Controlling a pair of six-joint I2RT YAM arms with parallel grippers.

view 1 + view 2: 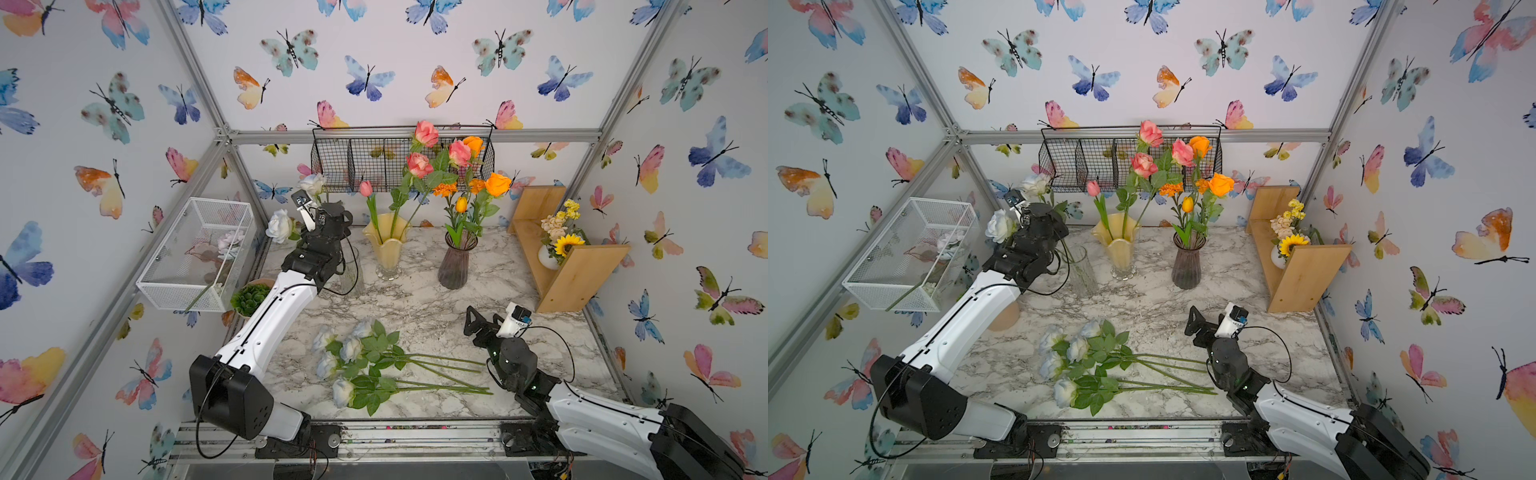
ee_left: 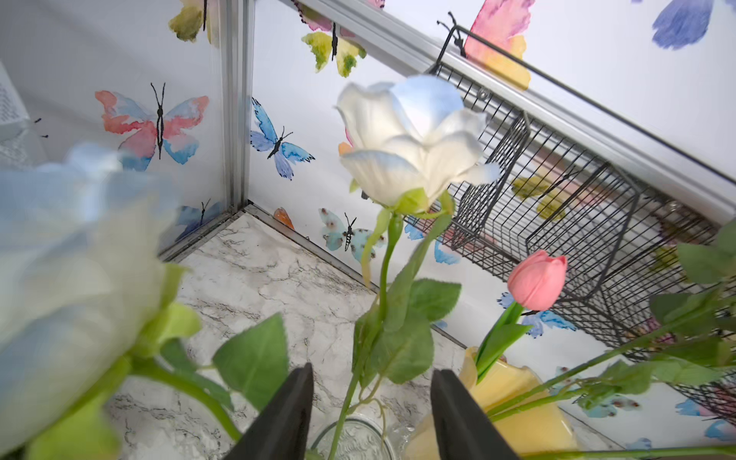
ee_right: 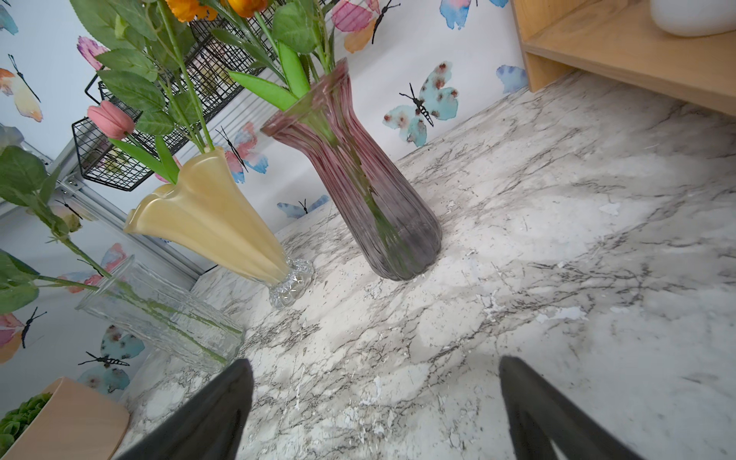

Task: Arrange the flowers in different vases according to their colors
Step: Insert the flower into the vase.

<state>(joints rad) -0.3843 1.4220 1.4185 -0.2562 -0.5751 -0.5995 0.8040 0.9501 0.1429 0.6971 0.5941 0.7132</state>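
The left gripper (image 2: 372, 370) is hovering over the clear vase (image 1: 1081, 270) at left centre of the top views. Its fingers (image 2: 294, 402) are standing partly apart on either side of a white rose (image 2: 414, 143) stem without pinching it, which looks like letting that flower go. The right gripper (image 3: 374, 362) is waiting wide open and empty above the table (image 1: 436, 303). Next, the loose white roses (image 1: 353, 361) lying at lower centre are calling for a stem grasp. No legible writing is showing.

In a top view, clear ribbed glass vase (image 1: 1082, 272) left of centre, wavy-rimmed yellow vase (image 1: 1122, 251) to its right, ribbed smoky-purple vase (image 1: 1187, 268) right again; white-blue roses (image 1: 1077, 348) lying lower centre, before the vases; wooden shelf (image 1: 1304, 274) far right
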